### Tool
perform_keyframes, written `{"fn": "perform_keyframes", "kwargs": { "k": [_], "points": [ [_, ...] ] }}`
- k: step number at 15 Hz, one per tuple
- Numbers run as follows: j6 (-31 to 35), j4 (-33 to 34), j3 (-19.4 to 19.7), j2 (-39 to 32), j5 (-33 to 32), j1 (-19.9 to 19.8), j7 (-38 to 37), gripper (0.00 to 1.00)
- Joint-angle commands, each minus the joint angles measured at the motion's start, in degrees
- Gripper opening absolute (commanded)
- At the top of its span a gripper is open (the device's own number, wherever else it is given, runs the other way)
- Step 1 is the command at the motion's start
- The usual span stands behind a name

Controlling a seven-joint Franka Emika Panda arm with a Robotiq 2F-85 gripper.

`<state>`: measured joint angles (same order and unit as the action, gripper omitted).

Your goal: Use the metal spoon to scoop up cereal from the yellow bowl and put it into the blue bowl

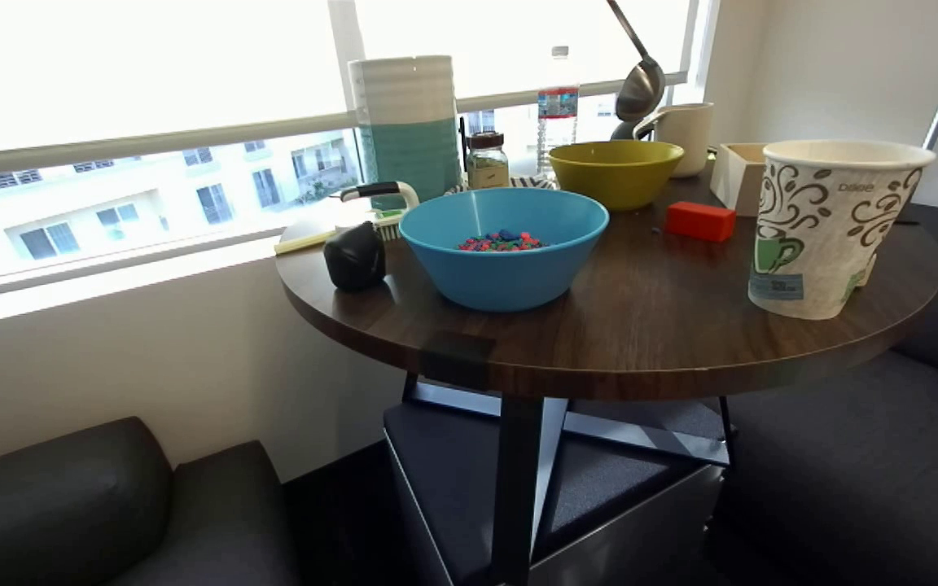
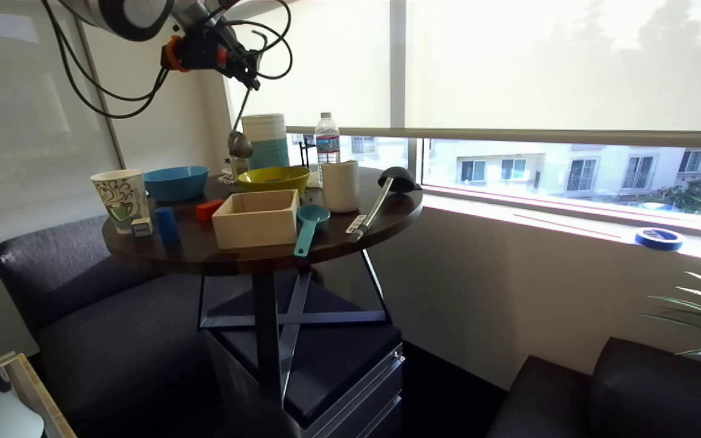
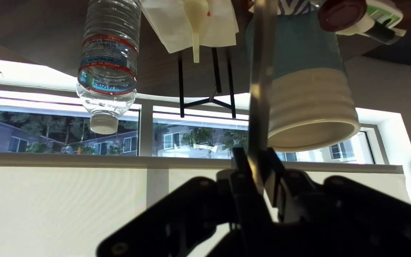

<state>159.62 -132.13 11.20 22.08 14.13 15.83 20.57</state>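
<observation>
In an exterior view, the blue bowl [image 1: 501,281] stood at the near left of the table [image 1: 640,325] with cereal [image 1: 506,241] lying in it; the task looked partly done. The yellow bowl [image 1: 615,177] sat close by, farther off and to the right, probably so that the carry between rims would be short. Toward its right side, higher than the rim, hung the metal spoon [image 1: 642,89].

In an exterior view, the gripper [image 2: 253,84] stood high over the table, pinching the spoon near the top. Held there, the long tool likely let its scoop end [image 2: 241,146] reach into a bowl while the arm kept clear of the rims. That end hung nearer the yellow bowl than the blue bowl at far left, touching neither; whether it carried cereal could not be told.

In the wrist view, with the room upside down, both fingers [image 3: 241,164] pressed on the thin handle [image 3: 260,89]; such a narrow grip might let it twist under load. The bottle [image 3: 107,71] stood by the window, perhaps to leave the bowls reachable.
</observation>
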Motion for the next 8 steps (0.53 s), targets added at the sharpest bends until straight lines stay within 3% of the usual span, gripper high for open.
{"fn": "perform_keyframes", "kwargs": {
  "k": [1, 8],
  "points": [
    [1.2, -0.7, 4.8, -0.4, 5.3, 5.7, 8.4, 0.04],
    [3.2, -0.4, 13.4, -1.2, 10.0, 14.3, 23.2, 0.04]
  ]
}}
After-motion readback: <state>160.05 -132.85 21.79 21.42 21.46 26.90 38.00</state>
